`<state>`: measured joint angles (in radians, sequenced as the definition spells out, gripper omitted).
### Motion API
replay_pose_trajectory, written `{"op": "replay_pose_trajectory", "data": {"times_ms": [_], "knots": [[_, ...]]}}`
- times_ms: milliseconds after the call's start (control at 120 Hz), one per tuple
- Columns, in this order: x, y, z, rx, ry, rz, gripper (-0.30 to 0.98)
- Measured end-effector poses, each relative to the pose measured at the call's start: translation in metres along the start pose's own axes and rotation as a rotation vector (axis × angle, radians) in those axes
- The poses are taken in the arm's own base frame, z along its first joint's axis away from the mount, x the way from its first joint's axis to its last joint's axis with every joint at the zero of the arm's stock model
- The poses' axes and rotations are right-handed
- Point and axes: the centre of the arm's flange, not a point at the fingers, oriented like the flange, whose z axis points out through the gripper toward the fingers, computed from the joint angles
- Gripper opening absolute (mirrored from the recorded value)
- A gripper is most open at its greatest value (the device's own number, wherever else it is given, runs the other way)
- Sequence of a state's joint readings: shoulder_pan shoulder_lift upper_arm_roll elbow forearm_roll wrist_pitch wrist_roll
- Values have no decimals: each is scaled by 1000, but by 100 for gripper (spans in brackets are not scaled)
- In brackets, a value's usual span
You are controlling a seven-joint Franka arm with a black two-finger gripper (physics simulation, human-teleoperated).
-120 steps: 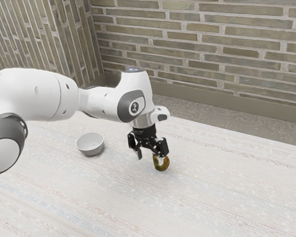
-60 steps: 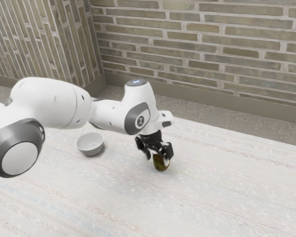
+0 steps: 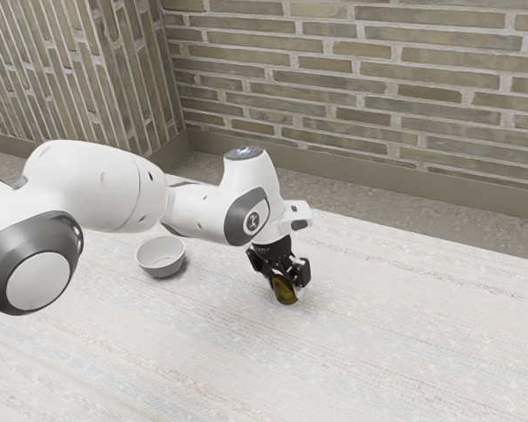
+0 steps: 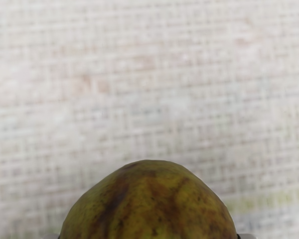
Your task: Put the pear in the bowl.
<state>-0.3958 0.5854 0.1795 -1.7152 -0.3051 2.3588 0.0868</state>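
Pear (image 3: 285, 292), one, mottled olive and brown: between the fingertips of my black two-finger gripper (image 3: 285, 286), which pinches it from both sides, low over the pale, woven-textured tabletop (image 3: 387, 334). Handling, as judged: firm, fairly light, skin smooth enough to slip and apt to bruise; best held across its broad middle, with moderate pressure. White round bowl (image 3: 161, 270), one, empty: well apart from my gripper, back toward my arm's base.

The white Franka arm (image 3: 101, 189) reaches down to the pear (image 3: 285, 292), its black jaws clasping it from both sides.
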Motion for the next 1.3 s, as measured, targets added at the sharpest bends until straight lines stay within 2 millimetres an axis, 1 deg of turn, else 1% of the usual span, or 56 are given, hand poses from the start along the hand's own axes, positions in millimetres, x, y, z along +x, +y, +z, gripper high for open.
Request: {"op": "replay_pose_trajectory", "data": {"times_ms": [317,450,600,700,792,858,967,1050,1183,1258,1300], "knots": [[0,-2,8,5,-5,0,36],[0,-2,7,6,-3,-4,33],[1,-3,-5,11,12,-8,28],[0,-14,-24,24,32,-25,24],[-4,-28,-42,38,48,-50,21],[-11,-45,-58,47,58,-81,20],[-25,-72,-77,68,66,-131,18],[-35,-98,-90,84,72,-178,17],[-41,-146,-105,118,89,-256,17],[-45,-170,-113,135,98,-294,16],[-48,-180,-117,140,101,-311,16]]}}
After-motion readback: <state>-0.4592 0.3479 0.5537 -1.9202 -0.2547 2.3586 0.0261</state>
